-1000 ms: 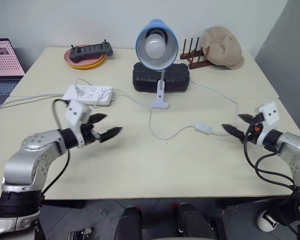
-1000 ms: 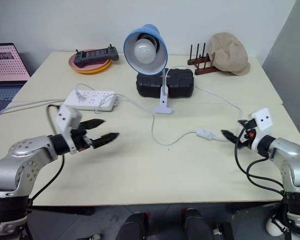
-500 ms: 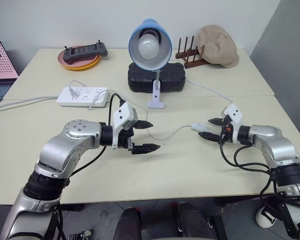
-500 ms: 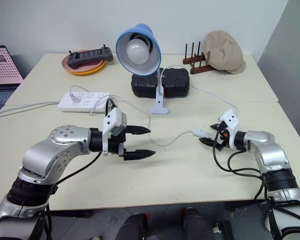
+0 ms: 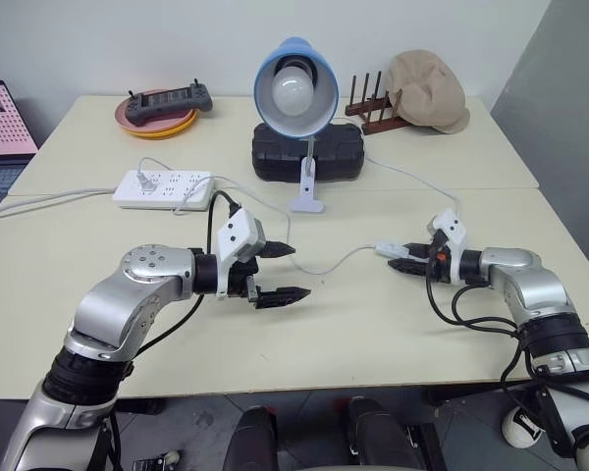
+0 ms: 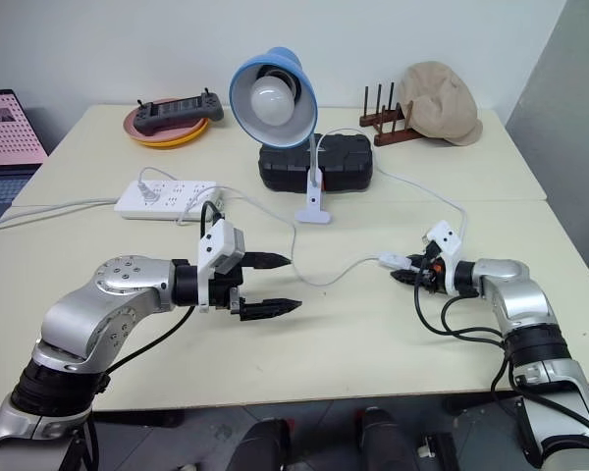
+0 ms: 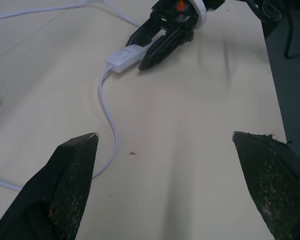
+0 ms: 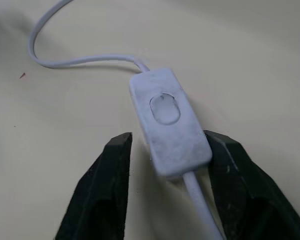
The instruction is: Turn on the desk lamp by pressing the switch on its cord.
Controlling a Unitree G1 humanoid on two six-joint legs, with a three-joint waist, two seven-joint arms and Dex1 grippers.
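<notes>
Switch (image 8: 169, 125) on table (image 5: 373, 334), right of power strip (image 5: 167, 185), before lamp (image 5: 296, 93).

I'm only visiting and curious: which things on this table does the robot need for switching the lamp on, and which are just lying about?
Needed:
desk lamp
cord
switch
right gripper

Lying about:
power strip
black case
game controller on plates
cap
wooden rack
laptop
</notes>
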